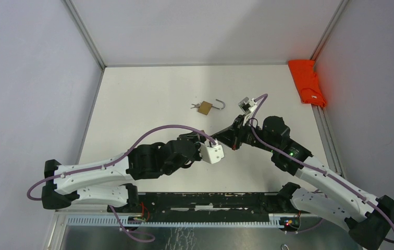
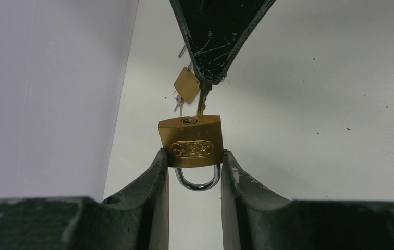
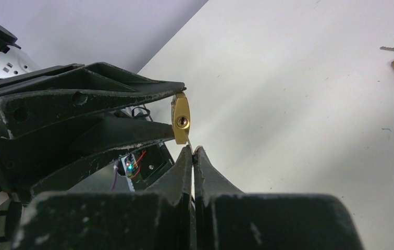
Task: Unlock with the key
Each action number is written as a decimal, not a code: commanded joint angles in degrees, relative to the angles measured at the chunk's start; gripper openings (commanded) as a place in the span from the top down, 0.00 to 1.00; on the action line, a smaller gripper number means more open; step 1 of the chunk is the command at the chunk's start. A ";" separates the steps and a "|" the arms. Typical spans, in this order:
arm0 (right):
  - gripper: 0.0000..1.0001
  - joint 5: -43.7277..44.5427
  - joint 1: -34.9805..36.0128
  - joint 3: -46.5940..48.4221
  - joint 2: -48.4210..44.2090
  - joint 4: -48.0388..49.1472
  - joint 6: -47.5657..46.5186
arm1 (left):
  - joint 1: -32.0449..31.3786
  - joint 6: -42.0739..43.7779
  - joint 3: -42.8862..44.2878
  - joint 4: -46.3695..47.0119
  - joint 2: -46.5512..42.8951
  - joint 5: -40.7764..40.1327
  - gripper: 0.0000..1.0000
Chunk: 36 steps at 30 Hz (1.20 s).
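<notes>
Padlock [image 2: 191, 141]: a small brass body with an embossed oval badge on its face, held in the air above the table [image 1: 148, 94] between the two arms.
Shackle [image 2: 197, 180]: silver, with both legs seated in the body. It points back toward the left wrist, in the gap between the fingers.
Keyhole [image 3: 182, 122]: a round opening in the end face turned toward the right arm. It shows uncovered, with nothing in it.
Left gripper [image 2: 194, 154]: clamped on the padlock, one finger on each narrow side of the body.
Right gripper [image 3: 192, 149]: pinched tight on the key, fingertips pressed together.
Key [image 2: 201, 103]: a thin brass-coloured blade sticks out of the fingertips. Its tip is at the keyhole face, just beside the hole. I cannot tell whether it touches.
Second padlock [image 1: 204, 108]: brass, lying on the table farther back with its shackle swung open and small keys [image 2: 178, 104] beside it.
Red cloth [image 1: 307, 82]: at the far right edge of the table.
</notes>
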 commanded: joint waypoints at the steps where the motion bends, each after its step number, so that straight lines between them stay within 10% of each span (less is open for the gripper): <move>1: 1.00 2.36 0.40 3.87 -0.66 1.18 -1.55 | 0.30 -1.96 0.72 3.53 -1.55 0.38 0.98; 36: 1.00 -1.44 0.44 3.31 1.24 3.50 -0.39 | 0.68 -2.26 0.90 3.29 -1.84 0.96 0.98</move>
